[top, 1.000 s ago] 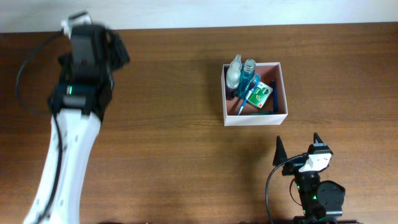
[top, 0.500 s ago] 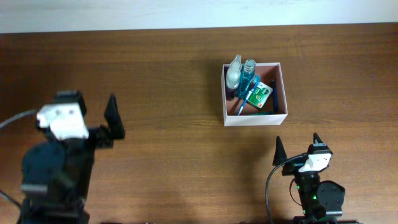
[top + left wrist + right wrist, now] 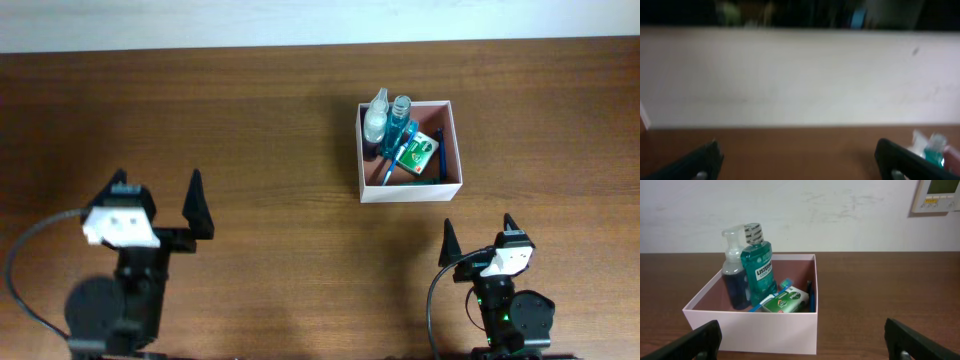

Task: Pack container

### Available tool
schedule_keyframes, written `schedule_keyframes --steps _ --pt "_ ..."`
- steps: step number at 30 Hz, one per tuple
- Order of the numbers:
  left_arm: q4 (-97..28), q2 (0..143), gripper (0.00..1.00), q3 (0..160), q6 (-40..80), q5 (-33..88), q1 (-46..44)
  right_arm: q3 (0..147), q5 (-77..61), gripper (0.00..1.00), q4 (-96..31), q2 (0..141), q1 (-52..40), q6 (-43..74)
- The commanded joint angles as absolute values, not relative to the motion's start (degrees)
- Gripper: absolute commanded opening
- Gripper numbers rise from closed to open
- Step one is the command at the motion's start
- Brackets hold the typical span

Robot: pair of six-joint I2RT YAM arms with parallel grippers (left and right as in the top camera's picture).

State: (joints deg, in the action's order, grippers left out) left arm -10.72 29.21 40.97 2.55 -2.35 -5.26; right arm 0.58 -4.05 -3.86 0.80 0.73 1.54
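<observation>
The container (image 3: 458,150) is a square white-walled box with a pinkish-brown inside, at the table's back right; it also shows in the right wrist view (image 3: 750,325). In it stand a green mouthwash bottle (image 3: 758,264) and a clear pump bottle (image 3: 735,277), with a green-and-white soap box (image 3: 786,300) and a blue toothbrush (image 3: 781,286). My left gripper (image 3: 160,200) is open and empty at the front left, far from the box. My right gripper (image 3: 478,233) is open and empty just in front of the box.
The brown wooden table (image 3: 270,150) ends at a white wall (image 3: 840,215) at the back. A wall controller (image 3: 936,195) hangs at the upper right of the right wrist view.
My left arm has pulled back from the far left of the table to the front left, its gripper open. The right arm and the box have not moved.
</observation>
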Motion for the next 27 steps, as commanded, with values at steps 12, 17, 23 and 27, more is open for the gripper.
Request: schedule_keyframes --steps 12,17,23,27 --pt "10.6 9.4 0.99 15.8 1.6 3.5 -2.9 0.3 -3.6 0.99 -4.1 0.3 0.4 1.7" --pt "14.0 7.2 0.99 11.9 -3.0 9.0 -0.9 0.3 -3.6 0.99 -4.1 0.3 0.4 1.7" --pt "16.1 5.1 0.99 7.1 -9.1 14.0 -0.2 0.3 -3.6 0.99 -4.1 0.3 0.4 1.7" --pt "16.1 3.9 1.0 4.6 -9.1 13.1 -0.2 0.3 -3.6 0.99 -4.1 0.3 0.4 1.7"
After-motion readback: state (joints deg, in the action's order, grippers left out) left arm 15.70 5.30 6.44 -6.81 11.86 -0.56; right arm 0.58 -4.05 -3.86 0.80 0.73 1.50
